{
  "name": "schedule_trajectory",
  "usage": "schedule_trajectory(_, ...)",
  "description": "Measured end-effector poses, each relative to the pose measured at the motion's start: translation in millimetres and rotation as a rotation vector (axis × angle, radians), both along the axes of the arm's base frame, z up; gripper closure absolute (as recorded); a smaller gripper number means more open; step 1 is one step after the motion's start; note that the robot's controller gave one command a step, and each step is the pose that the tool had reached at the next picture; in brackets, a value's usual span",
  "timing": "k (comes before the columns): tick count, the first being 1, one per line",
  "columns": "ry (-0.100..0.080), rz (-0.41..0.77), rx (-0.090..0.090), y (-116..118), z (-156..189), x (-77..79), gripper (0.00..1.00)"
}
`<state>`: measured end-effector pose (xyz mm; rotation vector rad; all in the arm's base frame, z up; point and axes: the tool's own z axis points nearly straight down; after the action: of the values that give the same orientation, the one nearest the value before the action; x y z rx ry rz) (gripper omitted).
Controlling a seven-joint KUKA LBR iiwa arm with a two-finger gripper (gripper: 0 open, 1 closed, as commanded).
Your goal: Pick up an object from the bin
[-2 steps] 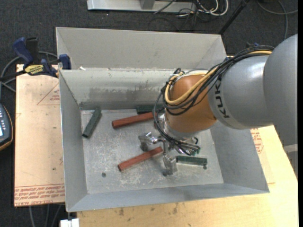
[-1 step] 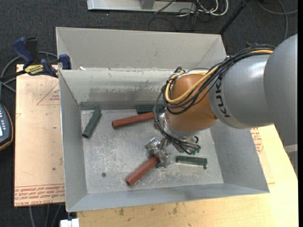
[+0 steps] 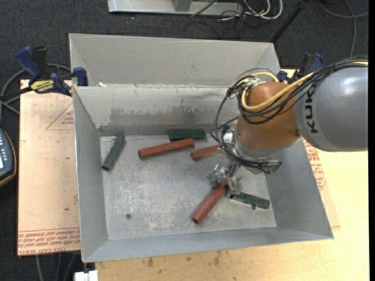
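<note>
Arm (image 3: 343, 107) marked "KU" has its pincer (image 3: 226, 179) over a red-brown bar (image 3: 205, 208).

You're in a robotics lab. See the silver KUKA arm (image 3: 340, 107) over the grey metal bin (image 3: 176, 60), black cables (image 3: 256, 0) on dark carpet (image 3: 58, 10).

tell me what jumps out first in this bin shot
The grey arm reaches in from the right, its tool low over the upper end of a red-brown stick lying slantwise at the bin's front right. A dark green stick lies just right of that end; a second red-brown stick lies near the back wall.
</note>
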<state>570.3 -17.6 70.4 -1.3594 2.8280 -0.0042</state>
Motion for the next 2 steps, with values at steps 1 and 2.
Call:
schedule_trajectory(1,0.000,0.260,0.000,-71,0,30.5,1.00)
schedule_trajectory(2,-0.006,0.201,-0.001,-84,123,16.8,1.00)
